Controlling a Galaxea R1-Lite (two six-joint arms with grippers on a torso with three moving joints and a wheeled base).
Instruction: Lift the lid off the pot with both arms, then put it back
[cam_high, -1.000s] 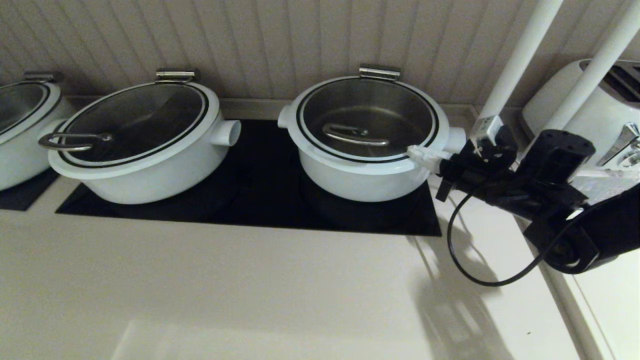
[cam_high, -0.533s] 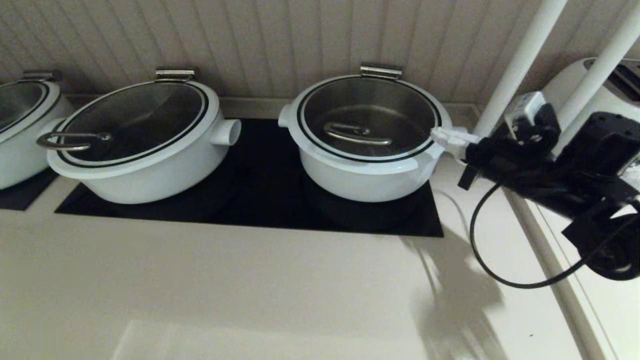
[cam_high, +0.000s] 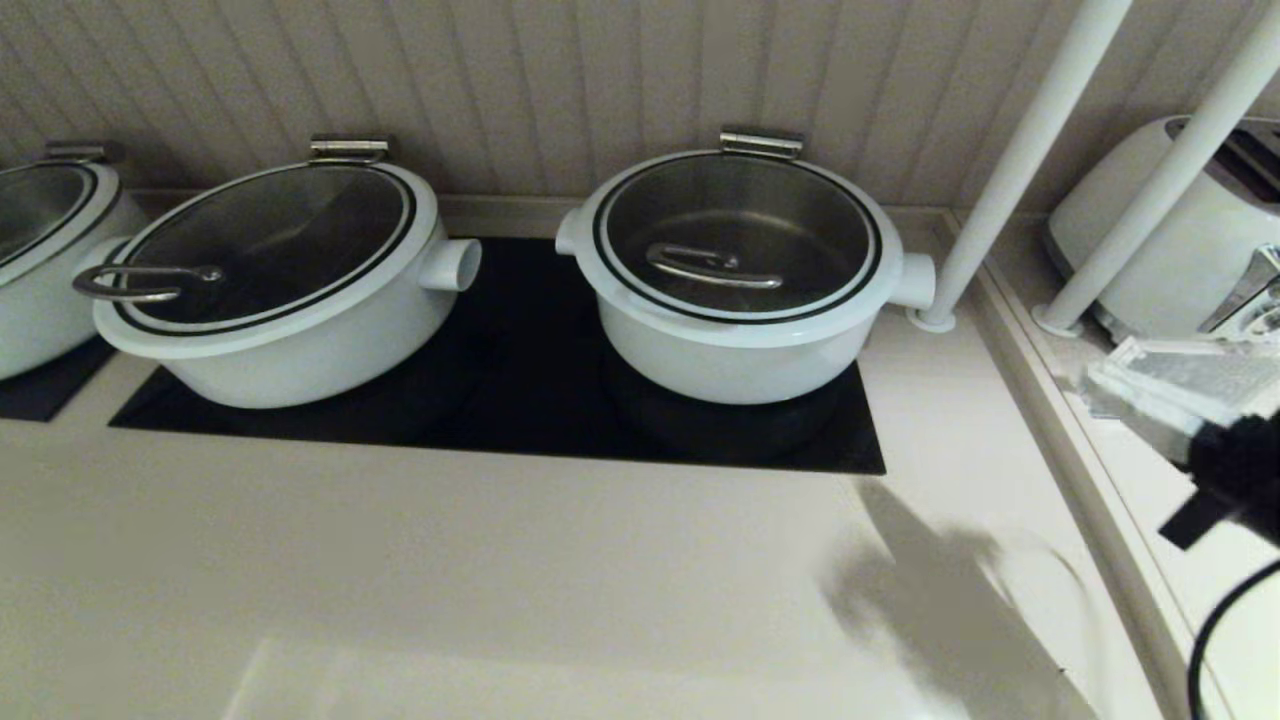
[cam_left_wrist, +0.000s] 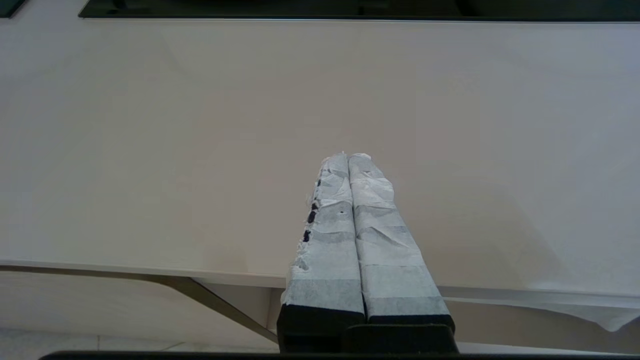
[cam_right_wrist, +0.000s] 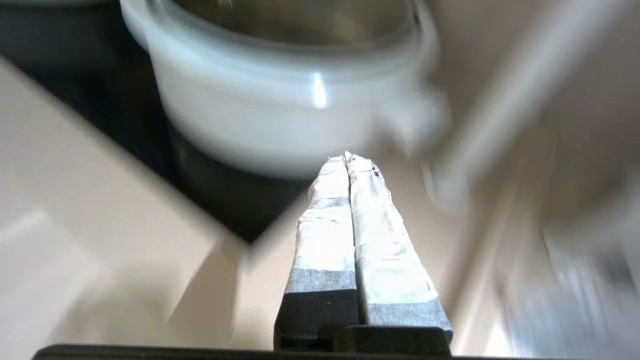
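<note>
The pot (cam_high: 735, 350) stands on the right of the black cooktop (cam_high: 530, 400). The lid (cam_high: 800, 215) sits on it, with its steel bar handle (cam_high: 712, 268) at the centre. My right gripper (cam_right_wrist: 346, 157) is shut and empty. It hangs over the counter, a short way from the pot (cam_right_wrist: 260, 115), on the side of the pot's right handle. In the head view the right arm's white fingers show, with part of its black body (cam_high: 1240, 465) at the far right edge. My left gripper (cam_left_wrist: 348, 156) is shut and empty over bare counter, out of the head view.
A wider pot with a loop-handled lid (cam_high: 290, 300) stands at left, another (cam_high: 40, 250) at far left. Two white poles (cam_high: 1030, 150) rise right of the pot. A toaster (cam_high: 1180, 230) stands on the lower side counter at right. The beige counter (cam_high: 500, 580) lies in front.
My right arm has pulled away from the pot's right handle, moving right and up to the edge of the head view. The pot and lid have not moved.
</note>
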